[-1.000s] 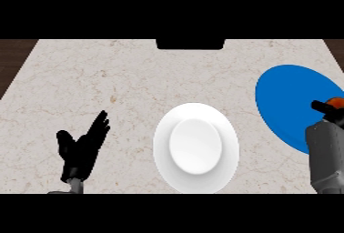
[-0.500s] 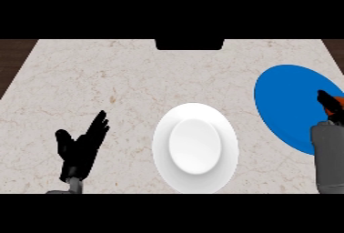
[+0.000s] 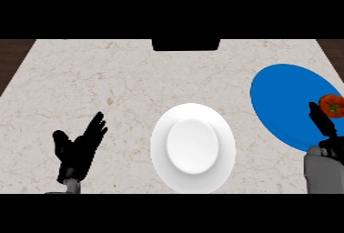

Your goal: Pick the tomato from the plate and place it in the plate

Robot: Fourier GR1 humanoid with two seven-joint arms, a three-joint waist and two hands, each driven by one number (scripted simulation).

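Observation:
A red tomato [image 3: 331,105] lies on the blue plate [image 3: 285,102] at the right edge of the head view. My right hand [image 3: 325,125] comes up from the lower right corner, and a straight finger points up just left of the tomato, very near it. Most of that hand is cut off by the picture's edge. A white plate [image 3: 193,148] sits in the middle near the counter's front, with nothing on it. My left hand [image 3: 79,148] rests open at the lower left, fingers up, well apart from both plates.
A dark rectangular object [image 3: 186,44] sits at the counter's far edge in the middle. The marbled counter [image 3: 121,86] stretches between the left hand and the plates. Dark floor shows past the far corners.
My right forearm has slid slightly left and down, its fingers straightened beside the tomato, which now shows on the blue plate. The left hand has not moved.

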